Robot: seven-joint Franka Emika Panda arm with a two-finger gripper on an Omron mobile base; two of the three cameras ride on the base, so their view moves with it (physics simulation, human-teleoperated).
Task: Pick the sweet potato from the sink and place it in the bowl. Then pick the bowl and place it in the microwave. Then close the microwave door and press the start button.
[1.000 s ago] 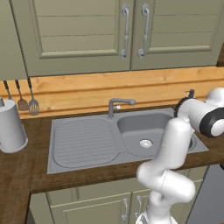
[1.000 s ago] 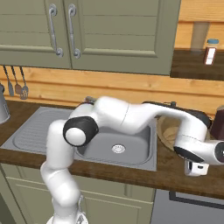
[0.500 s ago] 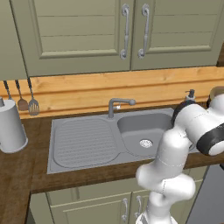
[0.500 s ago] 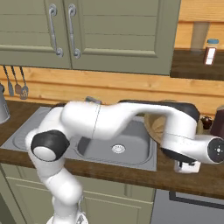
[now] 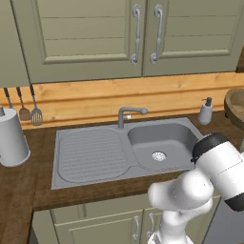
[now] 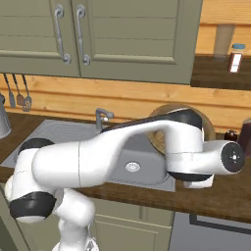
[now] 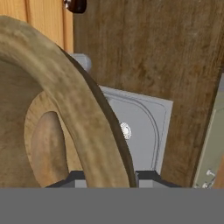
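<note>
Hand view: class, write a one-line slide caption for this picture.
Pincer shut on the rim of the bowl, sweet potato inside, with the sink and counter beyond.

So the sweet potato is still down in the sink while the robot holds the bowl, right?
Not quite: the sweet potato lies inside the bowl, as the hand view shows. The sink basin holds just its drain, and the gripper does hold the bowl by its rim.

Tan, wood-grained bowl (image 7: 83, 113) with darker outside; orange-brown sweet potato (image 7: 46, 153) inside it. Matte grey sink (image 5: 95, 155) with ribbed drainboard and grey faucet (image 5: 127, 114). Dark brown wooden countertop (image 5: 19, 190); light orange plank backsplash (image 5: 95, 97); olive-green cabinets (image 5: 86, 38); white soap dispenser (image 5: 205, 111).
</note>
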